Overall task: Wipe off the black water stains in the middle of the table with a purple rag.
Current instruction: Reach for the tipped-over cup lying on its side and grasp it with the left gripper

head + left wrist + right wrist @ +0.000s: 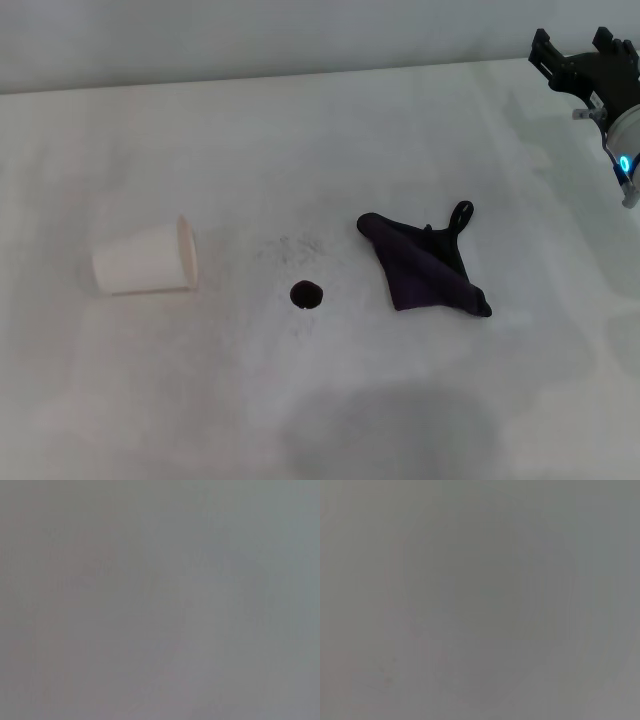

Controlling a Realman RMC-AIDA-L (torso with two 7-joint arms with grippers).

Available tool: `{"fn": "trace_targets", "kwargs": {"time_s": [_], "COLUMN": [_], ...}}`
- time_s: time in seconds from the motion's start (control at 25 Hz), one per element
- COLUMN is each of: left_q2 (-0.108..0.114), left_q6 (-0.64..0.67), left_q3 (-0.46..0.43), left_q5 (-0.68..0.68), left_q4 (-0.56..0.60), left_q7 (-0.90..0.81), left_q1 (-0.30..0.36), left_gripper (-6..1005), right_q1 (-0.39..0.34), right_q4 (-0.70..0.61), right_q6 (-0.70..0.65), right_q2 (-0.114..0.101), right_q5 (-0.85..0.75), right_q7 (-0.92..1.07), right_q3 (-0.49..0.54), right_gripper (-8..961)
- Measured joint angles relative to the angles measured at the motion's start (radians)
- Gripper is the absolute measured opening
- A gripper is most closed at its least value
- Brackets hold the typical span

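A small round black water stain (306, 294) marks the middle of the white table (320, 400). To its right lies the dark purple rag (420, 265), crumpled in a rough triangle with a black loop at its far corner. My right gripper (580, 50) hovers at the far right, well beyond the rag, its black fingers spread apart with nothing between them. The left gripper is out of view. Both wrist views show only plain grey surface.
A white paper cup (145, 261) lies on its side at the left, mouth toward the stain. A faint grey speckled smudge (290, 245) sits just beyond the stain. A soft shadow darkens the near middle of the table.
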Motion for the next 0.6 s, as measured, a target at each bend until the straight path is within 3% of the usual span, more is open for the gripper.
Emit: {"fn": "trace_targets", "kwargs": {"time_s": [0.12, 0.28, 0.44, 0.6], "left_q2": [0.028, 0.095, 0.178, 0.244], "left_q6": [0.064, 0.062, -0.037, -0.164], "left_q3": [0.034, 0.042, 0.041, 0.038], "left_q5": [0.120, 0.389, 0.712, 0.941], "left_q4": [0.106, 0.251, 0.420, 0.568], "left_q7": [-0.253, -0.652, -0.999, -1.192], "left_q1": [0.022, 0.047, 0.055, 0.039], "left_gripper": [891, 891, 891, 891], "right_q1": [0.000, 0.001, 0.004, 0.009], "right_q4": [0.000, 0.000, 0.000, 0.000], "right_q6": [0.000, 0.001, 0.003, 0.003], "right_q2": [0.000, 0.000, 0.000, 0.000], "right_q5": [-0.003, -0.005, -0.006, -0.006], "right_q7": [0.007, 0.012, 0.012, 0.012], "right_q3": [0.000, 0.000, 0.000, -0.002], "right_gripper": [870, 870, 869, 869]}}
